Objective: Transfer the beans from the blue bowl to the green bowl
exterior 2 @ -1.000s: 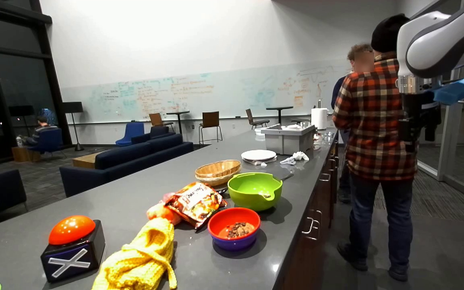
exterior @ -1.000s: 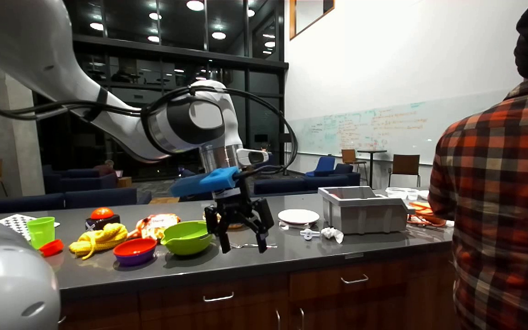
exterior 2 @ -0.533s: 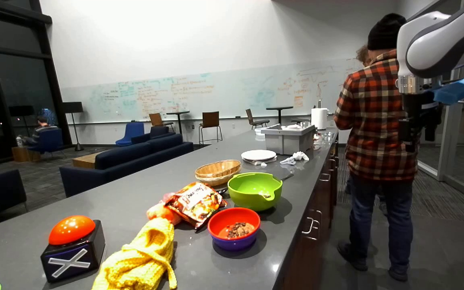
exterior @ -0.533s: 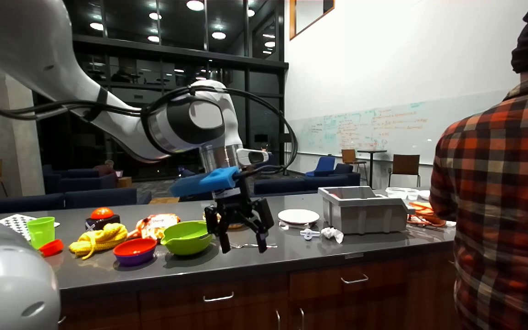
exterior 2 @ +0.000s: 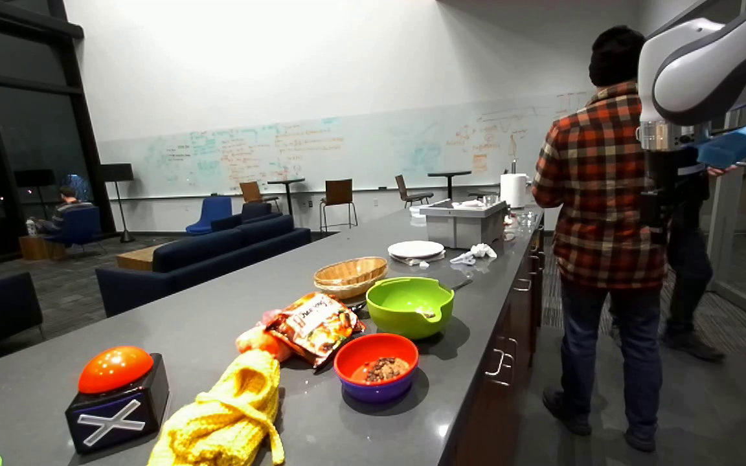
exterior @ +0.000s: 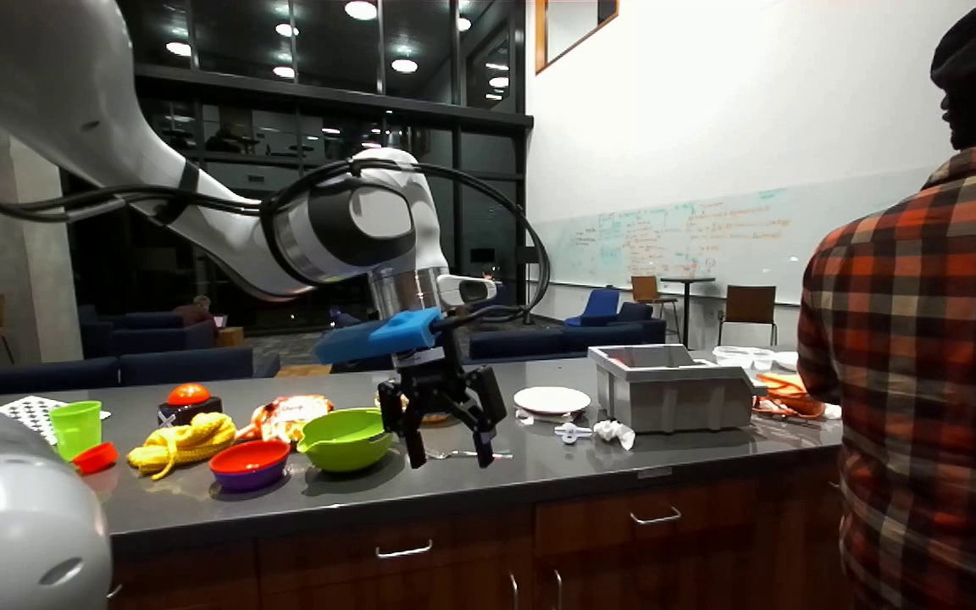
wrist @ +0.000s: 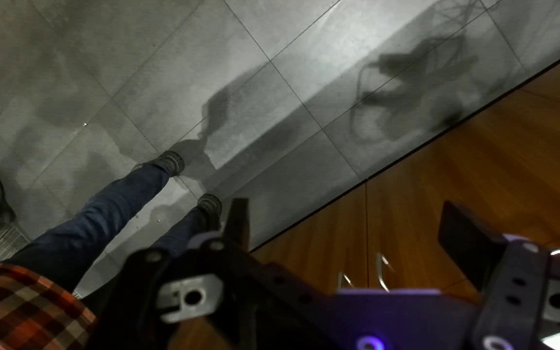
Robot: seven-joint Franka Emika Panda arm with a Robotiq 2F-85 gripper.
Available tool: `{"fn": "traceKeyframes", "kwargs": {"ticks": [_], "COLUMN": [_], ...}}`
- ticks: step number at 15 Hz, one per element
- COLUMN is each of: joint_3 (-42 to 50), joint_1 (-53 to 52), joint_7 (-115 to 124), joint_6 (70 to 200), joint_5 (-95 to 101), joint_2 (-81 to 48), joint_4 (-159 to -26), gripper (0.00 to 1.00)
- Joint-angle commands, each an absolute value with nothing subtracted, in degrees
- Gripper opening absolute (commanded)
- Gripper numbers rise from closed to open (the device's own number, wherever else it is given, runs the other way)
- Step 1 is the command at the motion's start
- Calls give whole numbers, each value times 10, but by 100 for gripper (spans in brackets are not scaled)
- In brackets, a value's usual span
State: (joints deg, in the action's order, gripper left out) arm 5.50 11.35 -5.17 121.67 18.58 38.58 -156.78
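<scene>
We saw plaid-shirted bystander (exterior 2: 596, 200) shift slightly; arm (exterior: 331, 229) stayed put. Claw (exterior: 451, 453) gaped, gripping nothing. Green bowl (exterior 2: 405, 323) stood just beside blue bowl (exterior 2: 377, 392) (purplish outside, red within). Brown beans (exterior 2: 386, 370) lay inside; transfer, we judged, gained no ground.

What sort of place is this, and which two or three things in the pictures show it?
Probably a shared lounge and kitchen area, perhaps in an office or university building: navy sofas stand near a long countertop with drawers beneath, and a whiteboard bears handwriting.
</scene>
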Motion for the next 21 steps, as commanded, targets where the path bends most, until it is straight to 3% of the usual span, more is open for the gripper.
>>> {"fn": "traceKeyframes", "kwargs": {"ticks": [1,16,21], "joint_3": [58,58,75], "joint_1": [110,110,85], "joint_7": [-50,-50,-63], "joint_6": [1214,1214,1279], "joint_5": [187,187,153], "joint_2": [386,386,386], "joint_4": [-1567,-1567,-1586], "gripper": [100,100,100]}}
